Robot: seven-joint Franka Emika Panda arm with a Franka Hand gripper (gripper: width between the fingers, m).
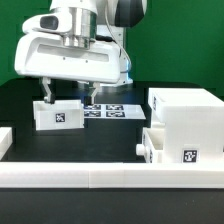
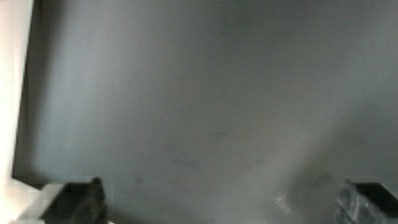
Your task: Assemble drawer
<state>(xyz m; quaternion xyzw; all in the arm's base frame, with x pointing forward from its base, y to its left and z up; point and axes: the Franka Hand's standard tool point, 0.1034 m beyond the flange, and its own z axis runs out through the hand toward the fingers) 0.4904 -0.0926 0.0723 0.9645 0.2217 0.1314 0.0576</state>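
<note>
The tall white casing [image 1: 185,118] stands at the exterior view's right. A tray [image 1: 168,146] with a front knob [image 1: 140,148] sits in its lower part, sticking out a little. A second small tray [image 1: 58,114] with a square tag stands at the left. My gripper [image 1: 67,95] hangs just above this tray, open wide and holding nothing. In the blurred wrist view my gripper [image 2: 222,205] shows only its two dark fingertips [image 2: 71,200] at the corners, with bare dark table between them. A white edge [image 2: 15,100] runs along one side; I cannot tell what it belongs to.
The marker board [image 1: 108,110] lies on the black table just right of the small tray. A low white border wall [image 1: 100,177] runs along the front and up the left side [image 1: 5,140]. A green backdrop stands behind.
</note>
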